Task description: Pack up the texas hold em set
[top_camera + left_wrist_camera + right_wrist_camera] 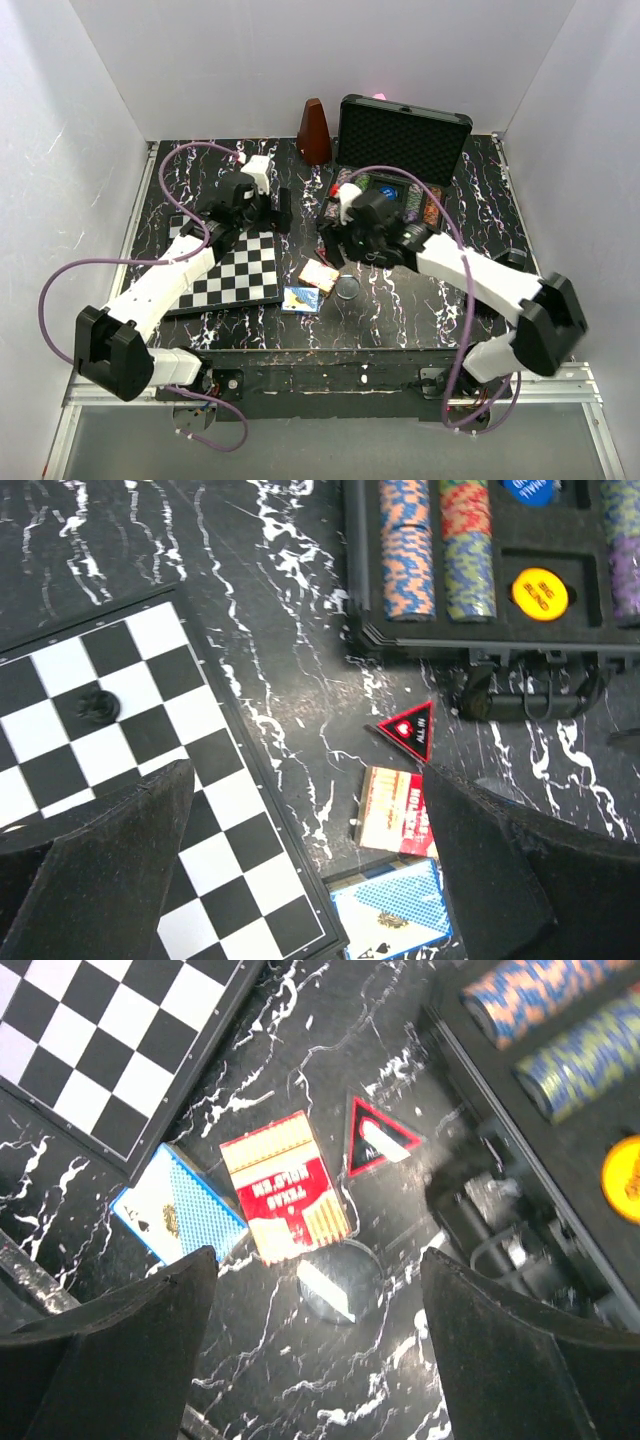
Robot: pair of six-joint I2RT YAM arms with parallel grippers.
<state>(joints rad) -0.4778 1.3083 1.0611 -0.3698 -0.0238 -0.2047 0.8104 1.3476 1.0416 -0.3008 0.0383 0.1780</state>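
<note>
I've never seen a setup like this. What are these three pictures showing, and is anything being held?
Two robot arms are bolted to a table. One picture looks down from above; the other two come from wrist cameras, the dark shapes below being claw fingers. The left claw and right claw are open, holding nothing. On the table: an open black case of poker chips, a chessboard, a brown metronome, a red card box, a blue card box, a triangular button, a clear disc.

Bright even light, soft shadows, right wrist view blurred
</note>
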